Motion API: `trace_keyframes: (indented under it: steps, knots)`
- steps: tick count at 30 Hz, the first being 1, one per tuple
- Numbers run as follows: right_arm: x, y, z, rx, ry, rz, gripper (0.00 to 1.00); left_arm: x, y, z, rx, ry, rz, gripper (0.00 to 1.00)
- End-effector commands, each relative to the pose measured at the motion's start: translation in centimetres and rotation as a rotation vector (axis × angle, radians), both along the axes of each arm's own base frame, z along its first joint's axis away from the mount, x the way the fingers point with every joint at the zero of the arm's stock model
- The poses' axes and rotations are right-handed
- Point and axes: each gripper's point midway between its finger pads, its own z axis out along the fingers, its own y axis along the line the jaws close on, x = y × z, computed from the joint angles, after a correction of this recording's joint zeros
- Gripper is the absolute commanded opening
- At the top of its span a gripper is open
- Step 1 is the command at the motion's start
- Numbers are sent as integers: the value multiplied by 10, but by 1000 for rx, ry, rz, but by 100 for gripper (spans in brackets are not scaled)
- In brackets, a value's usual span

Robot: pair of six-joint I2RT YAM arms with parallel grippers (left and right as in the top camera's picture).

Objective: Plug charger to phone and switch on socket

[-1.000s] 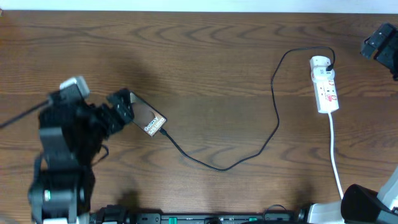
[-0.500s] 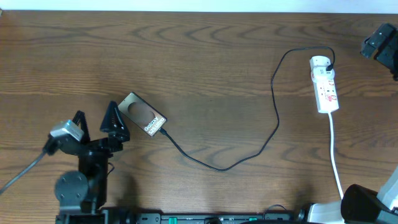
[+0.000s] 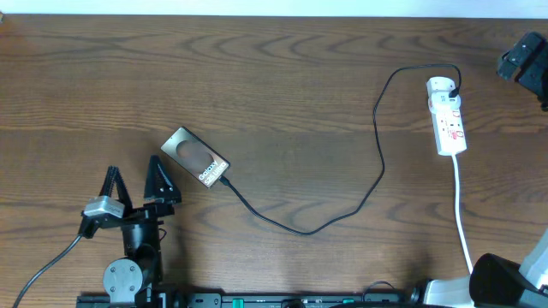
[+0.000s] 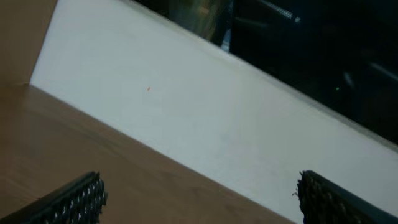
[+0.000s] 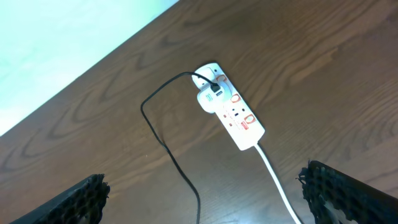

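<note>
My left hand (image 3: 133,171) sits spread wide near the phone (image 3: 196,156), gripping nothing. My right hand (image 5: 202,183) is equally wide, above the socket (image 5: 231,115). The charger (image 3: 301,231) looks seated at both ends, slack across the surface (image 3: 282,77). I judge the socket light, hard plastic, likely to skid, so I'd press 1 fingertip straight down on a red switch (image 5: 235,98) rather than pinch it, steadying the body if needed.

This looks like a robotics lab bench. A wood-grain table (image 3: 282,77) has a black robot arm (image 3: 128,248) mounted at its 7 o'clock edge and a second arm's base (image 3: 505,287) at 5 o'clock. A plain white wall (image 4: 186,118) runs along 12 o'clock.
</note>
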Motion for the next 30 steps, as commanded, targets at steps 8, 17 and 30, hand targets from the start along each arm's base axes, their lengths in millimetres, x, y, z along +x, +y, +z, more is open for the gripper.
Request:
trace_keyframes:
  steps: [8, 17, 30]
  knots:
    - [1, 5, 2, 1, -5, 1, 99, 3, 4, -40, 4, 161, 23, 94]
    - [1, 5, 2, 1, -5, 1, 99, 3, 4, -96, 2, 343, 21, 94]
    - [1, 5, 2, 1, -5, 2, 99, 6, -21, -97, 383, 371, -115, 94]
